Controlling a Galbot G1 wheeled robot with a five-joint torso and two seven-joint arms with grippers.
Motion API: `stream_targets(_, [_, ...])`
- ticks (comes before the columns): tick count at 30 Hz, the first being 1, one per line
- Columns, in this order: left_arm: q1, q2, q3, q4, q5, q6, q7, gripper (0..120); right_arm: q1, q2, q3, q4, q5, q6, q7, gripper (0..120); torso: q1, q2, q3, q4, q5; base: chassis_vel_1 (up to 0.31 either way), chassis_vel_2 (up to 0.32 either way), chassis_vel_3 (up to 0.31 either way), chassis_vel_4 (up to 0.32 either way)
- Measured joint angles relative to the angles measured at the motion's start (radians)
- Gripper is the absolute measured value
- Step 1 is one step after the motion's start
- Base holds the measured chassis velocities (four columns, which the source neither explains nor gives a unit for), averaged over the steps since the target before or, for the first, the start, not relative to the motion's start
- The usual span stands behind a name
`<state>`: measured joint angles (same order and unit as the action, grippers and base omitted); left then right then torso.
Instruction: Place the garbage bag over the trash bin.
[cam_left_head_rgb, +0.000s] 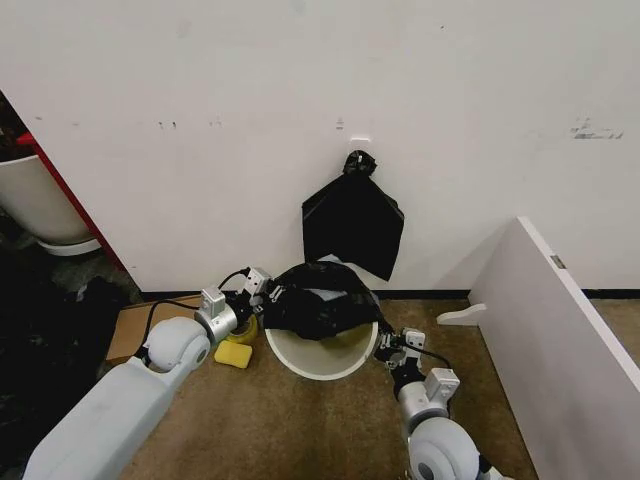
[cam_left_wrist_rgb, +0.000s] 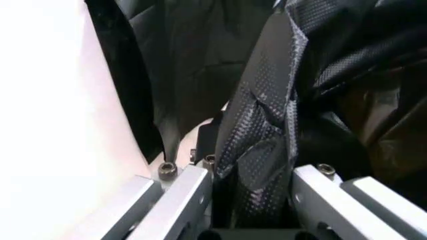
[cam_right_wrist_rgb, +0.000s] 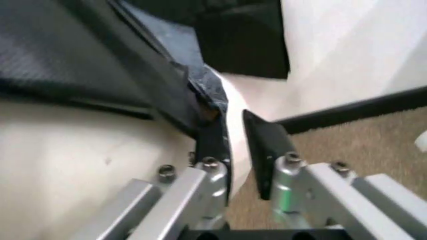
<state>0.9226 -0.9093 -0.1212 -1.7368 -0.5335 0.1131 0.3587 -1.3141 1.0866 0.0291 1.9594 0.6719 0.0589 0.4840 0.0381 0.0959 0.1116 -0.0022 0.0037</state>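
The trash bin (cam_left_head_rgb: 318, 362), a round cream-white bucket, stands on the brown carpet against the wall. The garbage bag (cam_left_head_rgb: 320, 295), glossy crinkly black plastic, is spread over the bin's far half and hangs above its mouth. My left gripper (cam_left_head_rgb: 268, 288) is at the bag's left edge, shut on a bunched fold of garbage bag (cam_left_wrist_rgb: 267, 125). My right gripper (cam_left_head_rgb: 388, 344) is at the bin's right side. Its jaws straddle the trash bin (cam_right_wrist_rgb: 235, 107) rim, letting go of the edge of the garbage bag (cam_right_wrist_rgb: 100, 60) there.
A flat black bag with a knotted top (cam_left_head_rgb: 352, 225) hangs on the wall behind the bin. A yellow block (cam_left_head_rgb: 233, 354) lies left of the bin on the floor. A white board (cam_left_head_rgb: 560, 320) leans at the right, and cardboard (cam_left_head_rgb: 130, 325) lies at the left.
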Motion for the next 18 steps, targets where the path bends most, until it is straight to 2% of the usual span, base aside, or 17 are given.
stream_targets(2, [0.001, -0.001, 0.000, 0.001, 0.001, 0.000, -0.008, 1, -0.010, -0.005, 0.003, 0.009, -0.001, 0.028, -0.013, 20, 0.000, 0.000, 0.000, 0.0001, 0.0000, 0.000, 0.000, 0.000, 0.000])
stream_targets(5, [0.001, -0.004, 0.001, 0.006, 0.002, 0.000, -0.028, 1, -0.026, -0.018, 0.003, 0.027, -0.016, 0.052, -0.026, 26, 0.000, 0.000, 0.000, 0.0000, 0.0000, 0.000, 0.000, 0.000, 0.000])
stream_targets(9, [0.003, -0.016, 0.000, 0.010, 0.004, 0.013, -0.106, 1, -0.081, -0.078, -0.016, 0.059, -0.067, 0.107, -0.059, 45, 0.000, 0.000, 0.000, 0.0000, 0.0000, 0.000, 0.000, 0.000, 0.000])
stream_targets(10, [0.004, -0.018, 0.000, 0.012, 0.004, 0.015, -0.116, 1, -0.093, -0.091, -0.018, 0.065, -0.080, 0.113, -0.061, 50, 0.000, 0.000, 0.000, 0.0000, 0.0000, 0.000, 0.000, 0.000, 0.000])
stream_targets(12, [0.004, -0.019, 0.000, 0.013, 0.004, 0.016, -0.120, 1, -0.104, -0.100, -0.018, 0.070, -0.089, 0.115, -0.061, 51, 0.000, 0.000, 0.000, 0.0000, 0.0000, 0.000, 0.000, 0.000, 0.000])
stream_targets(18, [0.035, -0.018, 0.009, 0.012, 0.020, 0.019, -0.153, 1, -0.159, -0.145, -0.019, 0.165, -0.143, 0.139, -0.038, 77, 0.000, 0.000, 0.000, 0.0001, 0.0000, 0.000, 0.000, 0.000, 0.000])
